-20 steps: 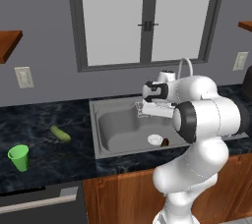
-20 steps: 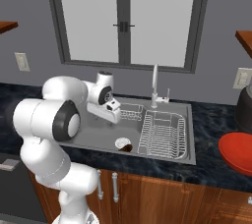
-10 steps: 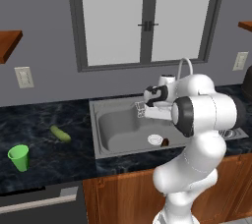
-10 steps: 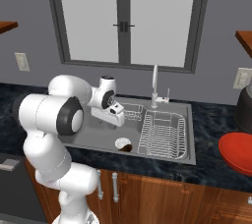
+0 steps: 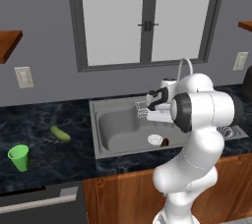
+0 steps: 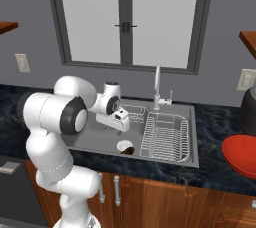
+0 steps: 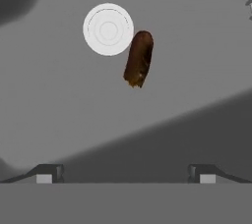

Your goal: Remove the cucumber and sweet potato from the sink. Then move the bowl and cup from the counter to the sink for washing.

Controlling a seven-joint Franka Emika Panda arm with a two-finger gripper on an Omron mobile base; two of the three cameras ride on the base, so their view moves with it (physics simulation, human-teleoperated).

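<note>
Since the earlier frames, arm has swung slightly, its elbow housing drawn farther from the base cameras; the things on counter and in basin lie where they were. Gripper (image 7: pixel 125 176) hangs over the sink (image 5: pixel 114 145), jaws spread fully wide, nothing between them. Hand view looks down on the basin floor: sweet potato (image 7: pixel 138 59) lies touching the edge of the round white drain (image 7: pixel 108 29), well ahead of the fingertips (image 7: pixel 44 175). Right base view puts the sweet potato (image 6: pixel 130 149) beside the drain (image 6: pixel 122 145), just left of the wire dish rack (image 6: pixel 166 134).

Cucumber (image 5: pixel 60 133) rests on the dark counter (image 5: pixel 44 156) left of the sink. Cup (image 5: pixel 19 157) stands upright nearer the counter's front edge, apart from the cucumber. Bowl (image 6: pixel 242 155) sits on the counter right of the sink, partly cut by the frame edge.
</note>
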